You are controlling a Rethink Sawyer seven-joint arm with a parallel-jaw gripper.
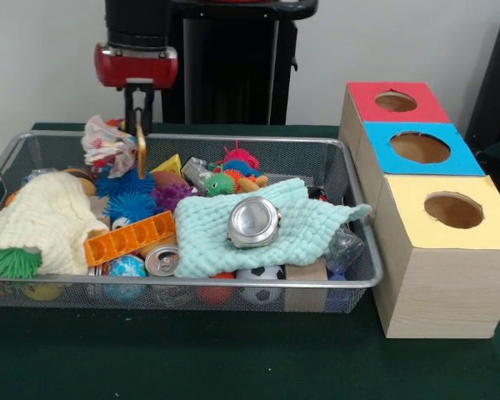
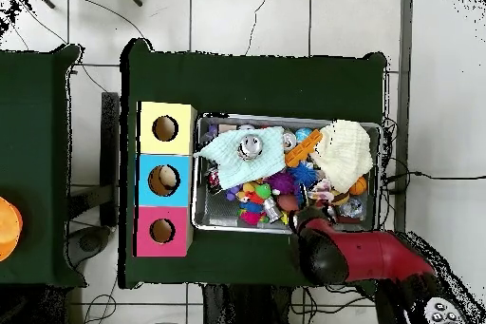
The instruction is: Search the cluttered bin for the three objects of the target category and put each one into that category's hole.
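The wire mesh bin [image 1: 233, 137] stands on the green table, full of clutter; it also shows in the overhead view [image 2: 198, 173]. The yellow-topped wood-grain box has its round hole [image 1: 454, 210] nearest the camera, to the right of the bin; in the overhead view the hole [image 2: 165, 128] is at the left. My gripper [image 1: 139, 125] hangs over the bin's back left part, next to a crumpled patterned cloth [image 1: 107, 146]. Its jaws stand close together on a thin tan object [image 1: 141, 148] that hangs down from them. In the overhead view the gripper shows at the end of the red arm [image 2: 365, 254].
In the bin lie a pale green cloth [image 1: 271, 227] with a round silver tin [image 1: 253, 222] on it, a cream cloth [image 1: 42, 218], an orange block [image 1: 129, 237], a drink can [image 1: 161, 260] and blue spiky balls [image 1: 129, 198]. The blue-topped [image 1: 420, 147] and red-topped [image 1: 396, 102] boxes stand behind the yellow one.
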